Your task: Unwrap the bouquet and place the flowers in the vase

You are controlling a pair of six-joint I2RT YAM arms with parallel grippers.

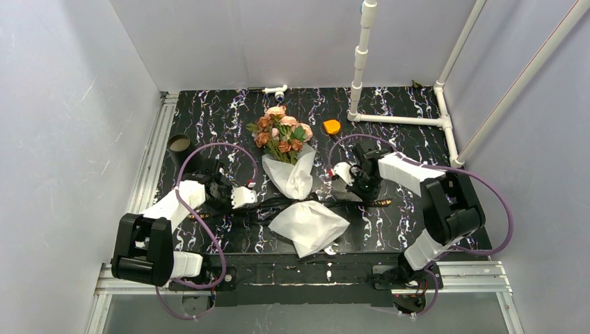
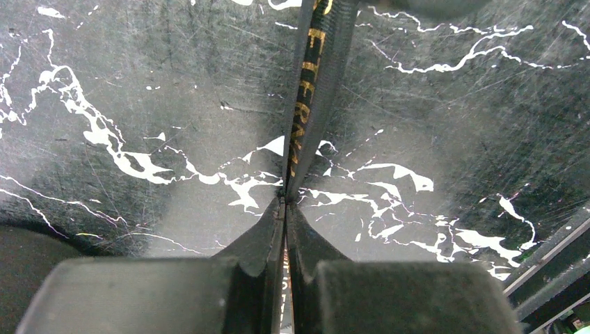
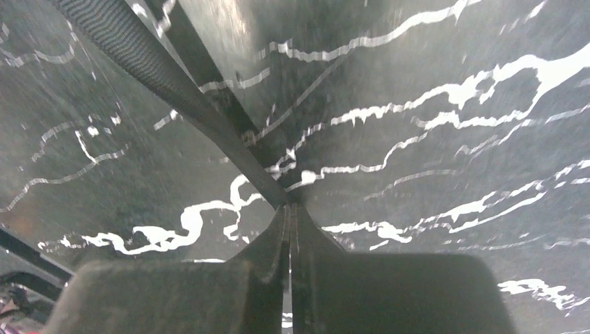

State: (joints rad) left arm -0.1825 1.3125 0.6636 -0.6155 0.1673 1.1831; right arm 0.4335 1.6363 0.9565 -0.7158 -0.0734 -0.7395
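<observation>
The bouquet lies mid-table with its pink, peach and rust flowers toward the back and its white paper wrap toward me. A black ribbon runs across the narrow waist of the wrap, between both grippers. My left gripper is shut on one end; in the left wrist view the gold-lettered ribbon leads away from the closed tips. My right gripper is shut on the other end, where the ribbon rises up-left from its tips. The black vase stands at the far left.
The flared lower end of the bouquet's white paper wrap lies near the front edge. A small orange disc sits right of the flowers. A white pipe post rises at the back right, and a small white fitting lies at the back edge.
</observation>
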